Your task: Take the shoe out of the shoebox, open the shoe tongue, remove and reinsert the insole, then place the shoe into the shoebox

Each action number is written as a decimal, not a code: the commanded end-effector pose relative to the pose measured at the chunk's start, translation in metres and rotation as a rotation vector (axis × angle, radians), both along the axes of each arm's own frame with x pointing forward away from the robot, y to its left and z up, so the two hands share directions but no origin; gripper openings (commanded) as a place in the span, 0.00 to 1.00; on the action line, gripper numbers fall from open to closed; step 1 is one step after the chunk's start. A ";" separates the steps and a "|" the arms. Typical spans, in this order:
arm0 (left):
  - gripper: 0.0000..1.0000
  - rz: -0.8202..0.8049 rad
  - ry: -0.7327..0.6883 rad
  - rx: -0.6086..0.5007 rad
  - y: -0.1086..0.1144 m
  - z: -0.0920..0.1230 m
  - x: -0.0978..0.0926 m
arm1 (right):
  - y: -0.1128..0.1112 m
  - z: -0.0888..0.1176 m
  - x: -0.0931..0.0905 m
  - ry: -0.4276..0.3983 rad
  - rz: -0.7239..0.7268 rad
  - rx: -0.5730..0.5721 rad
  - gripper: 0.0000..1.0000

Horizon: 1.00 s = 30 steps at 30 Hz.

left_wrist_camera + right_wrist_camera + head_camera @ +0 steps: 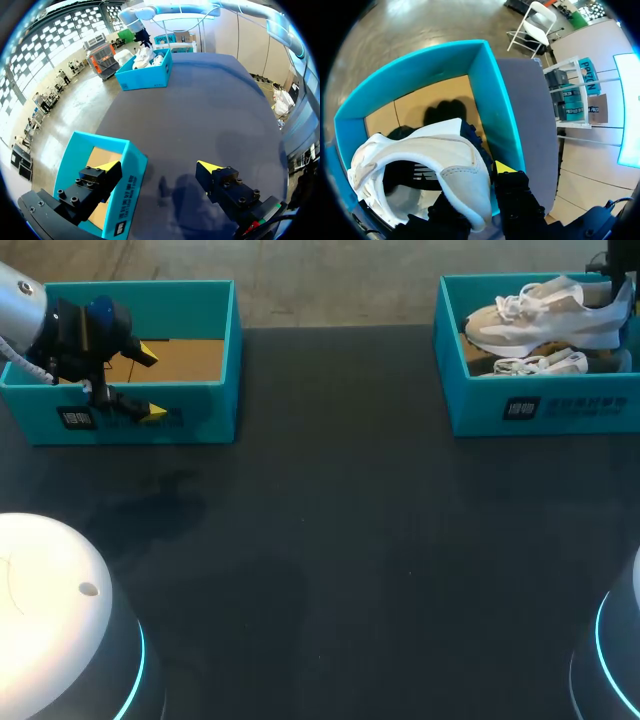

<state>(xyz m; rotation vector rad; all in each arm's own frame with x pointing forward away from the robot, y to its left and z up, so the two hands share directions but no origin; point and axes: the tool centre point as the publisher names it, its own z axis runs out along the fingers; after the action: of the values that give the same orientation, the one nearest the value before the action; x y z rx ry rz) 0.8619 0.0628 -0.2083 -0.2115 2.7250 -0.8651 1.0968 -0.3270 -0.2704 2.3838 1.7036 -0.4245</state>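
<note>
Clamping the heel of the white-and-beige lace-up sneaker (540, 325) in the teal cardboard shoebox (540, 410) at upper right, the right gripper (482, 192) holds firm, while the left gripper (150, 385), jaws apart, straddles the wall of another teal box (200, 415) at upper left.

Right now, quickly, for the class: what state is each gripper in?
Left gripper: open, straddling the front wall of the left shoebox.
Right gripper: shut on the heel of the shoe.
</note>
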 end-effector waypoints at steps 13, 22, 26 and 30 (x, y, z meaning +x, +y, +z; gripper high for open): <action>1.00 -0.001 0.001 0.002 0.000 0.000 0.000 | -0.002 0.002 0.019 -0.032 -0.001 -0.009 0.00; 1.00 -0.001 0.001 0.002 0.000 0.000 0.000 | -0.003 -0.001 0.031 -0.046 0.002 -0.008 0.00; 1.00 -0.001 0.001 0.002 0.000 0.000 0.000 | -0.004 -0.003 0.035 -0.046 0.007 -0.013 0.00; 1.00 -0.001 0.001 0.002 0.000 0.000 0.000 | -0.004 -0.008 0.038 -0.059 0.004 -0.006 0.00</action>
<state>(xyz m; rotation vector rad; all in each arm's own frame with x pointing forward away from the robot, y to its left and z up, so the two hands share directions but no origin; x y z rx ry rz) 0.8619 0.0628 -0.2083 -0.2115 2.7250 -0.8651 1.1295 -0.3296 -0.2745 2.3576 1.6776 -0.3522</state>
